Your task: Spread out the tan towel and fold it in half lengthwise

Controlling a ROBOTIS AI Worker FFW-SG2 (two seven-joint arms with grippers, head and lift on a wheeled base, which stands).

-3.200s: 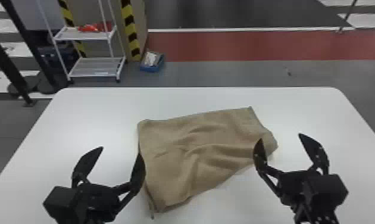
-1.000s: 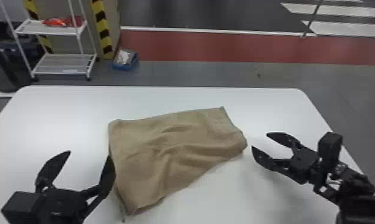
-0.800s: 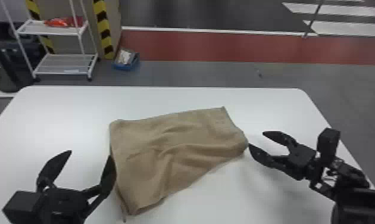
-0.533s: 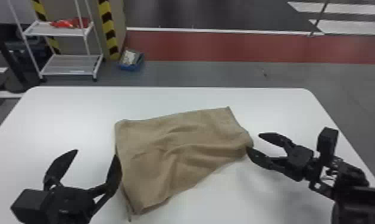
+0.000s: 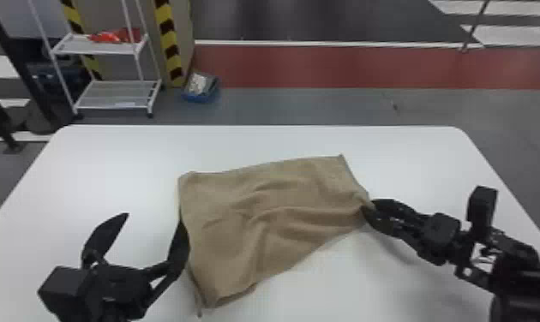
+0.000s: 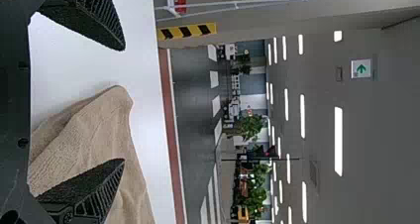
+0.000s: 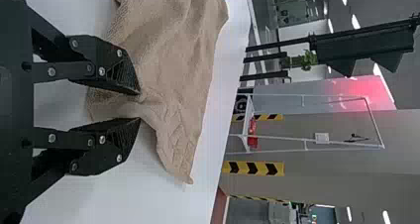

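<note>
The left pincer [image 5: 154, 219] is spread wide, its right-hand finger [image 5: 180, 246] just beside the left edge of the tan towel [image 5: 256, 214]; I can't tell whether they touch. To the right of that pincer, a near corner of the towel points back toward the robot. Farther out on the right side, the right pincer [image 5: 369, 206] is pinching the towel's right end, with cloth bunched between its fingertips [image 7: 131, 87]. The towel lies between the two pincers, rumpled, with creases running leftward from the right one, and its far right corner is ahead and a little left of that pincer. Under it all, the white counter [image 5: 153, 154] stretches on past both pincers. Well beyond the left pincer, on the floor, are a blue box [image 5: 200, 97] and a white rack [image 5: 119, 95] with something red [image 5: 115, 36] on its upper shelf
</note>
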